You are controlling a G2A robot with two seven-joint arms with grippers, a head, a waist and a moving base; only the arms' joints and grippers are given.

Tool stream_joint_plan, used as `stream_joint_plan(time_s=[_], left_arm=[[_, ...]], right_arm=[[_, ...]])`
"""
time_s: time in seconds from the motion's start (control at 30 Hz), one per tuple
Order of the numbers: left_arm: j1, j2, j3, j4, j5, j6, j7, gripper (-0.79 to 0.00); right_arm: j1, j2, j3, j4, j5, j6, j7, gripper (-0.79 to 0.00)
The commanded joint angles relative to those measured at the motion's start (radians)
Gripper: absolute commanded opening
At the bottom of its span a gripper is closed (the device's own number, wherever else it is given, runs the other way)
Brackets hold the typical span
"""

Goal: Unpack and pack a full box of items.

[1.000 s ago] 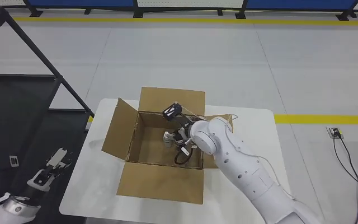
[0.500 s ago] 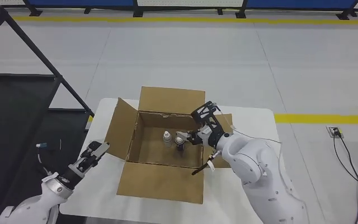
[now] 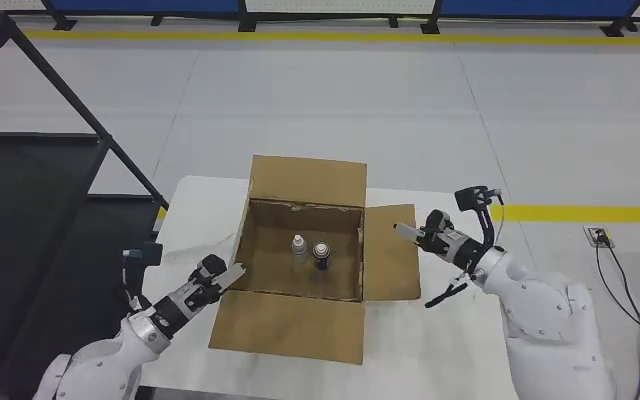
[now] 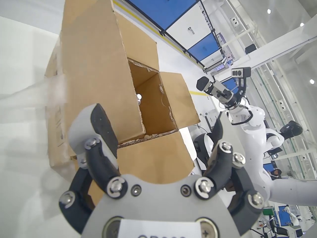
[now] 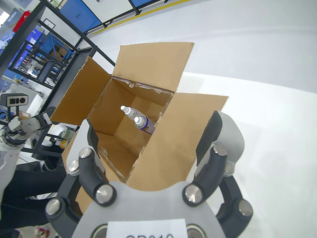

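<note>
Looking down on an open cardboard box (image 3: 290,325) at the middle of a white table (image 3: 450,330), with the 12 and 9 o'clock flaps raised and the 3 and 6 o'clock flaps folded outward. Holding two items upright on its floor near the centre: a small bottle (image 3: 298,244) with a white cap and, just beside it at 4 o'clock, a can (image 3: 321,253) with a metallic top. Flanked at 8 o'clock by the left gripper (image 4: 158,118), jaws spread wide and empty, close to the raised flap, contact impossible to judge. Flanked at 3 o'clock by the right gripper (image 5: 152,122), likewise spread wide and empty, hovering by the outward flap. Likely risks from here: catching a wide-set jaw on a flap edge during a reach inside, so dragging or tipping the light box; knocking one tall, narrow item into the other, given so little room between them; squeezing the smooth round can off-centre and losing it. Materials: matte brown corrugated board with ragged, torn edges along the flap folds; a slick cylindrical can with a printed label; a slim bottle tapering to a nozzle; black rubbery pads (image 5: 209,134) on grey links; a smooth, slightly glossy tabletop.
</note>
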Motion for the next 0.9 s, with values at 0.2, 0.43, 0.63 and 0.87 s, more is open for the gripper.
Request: stream_joint_plan(time_s=[0.2, 0.43, 0.63, 0.87], left_arm=[[-0.07, -0.005, 0.116, 0.046, 0.073, 0.045, -0.003, 0.0], [-0.111, -0.008, 0.177, 0.089, 0.111, 0.069, 0.006, 0.0], [-0.129, -0.01, 0.206, 0.112, 0.124, 0.075, 0.011, 0.0], [-0.141, -0.011, 0.213, 0.141, 0.115, 0.076, 0.014, 0.0]], right_arm=[[0.135, 0.02, -0.004, 0.279, 0.124, 0.003, 0.149, 0.0], [0.235, 0.027, -0.053, 0.413, 0.277, -0.133, 0.221, 0.0], [0.283, 0.033, -0.076, 0.438, 0.488, -0.244, 0.279, 0.0], [0.416, 0.019, -0.224, 0.558, 0.566, -0.24, 0.319, 0.0]])
